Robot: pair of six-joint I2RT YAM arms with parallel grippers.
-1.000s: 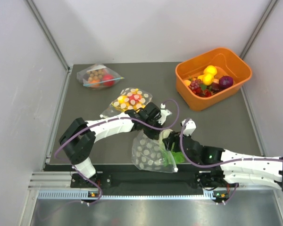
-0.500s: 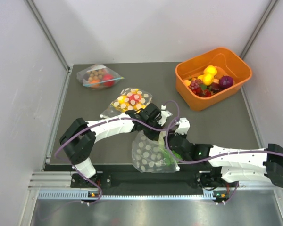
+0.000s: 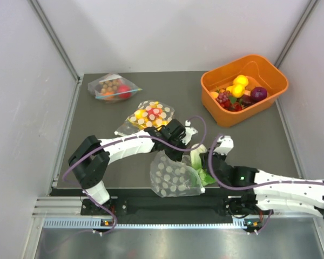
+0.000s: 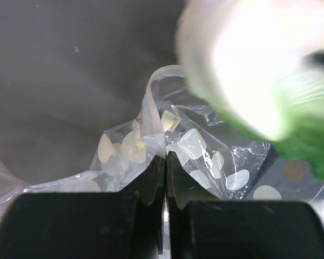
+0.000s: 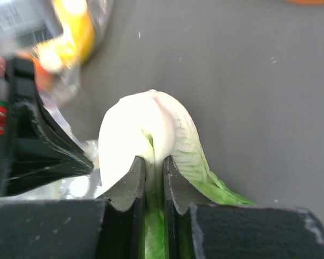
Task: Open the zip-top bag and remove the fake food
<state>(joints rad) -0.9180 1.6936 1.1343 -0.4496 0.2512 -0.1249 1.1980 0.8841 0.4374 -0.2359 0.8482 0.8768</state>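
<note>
While my left gripper [image 4: 166,159] is pinching the zip-top bag [image 3: 171,176] by its rim near the table [image 3: 97,116] front, my right gripper [image 5: 154,162] is clamping the lettuce [image 5: 151,121] stem at the bag mouth; I'm aiming to pull straight out, slowly.

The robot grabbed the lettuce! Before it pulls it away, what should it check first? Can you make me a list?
1. Left gripper pinching the zip-top bag: ok, shut on the plastic edge.
2. Right gripper holding the lettuce: ok, clamped on its pale base.
3. Lettuce fully out of the bag: cannot tell, its green leaves overlap the bag's mouth in the top view.
4. Other food left inside the bag: cannot tell, only the white dots show.
5. Room in the orange bin: ok, part of its floor looks bare.
</note>
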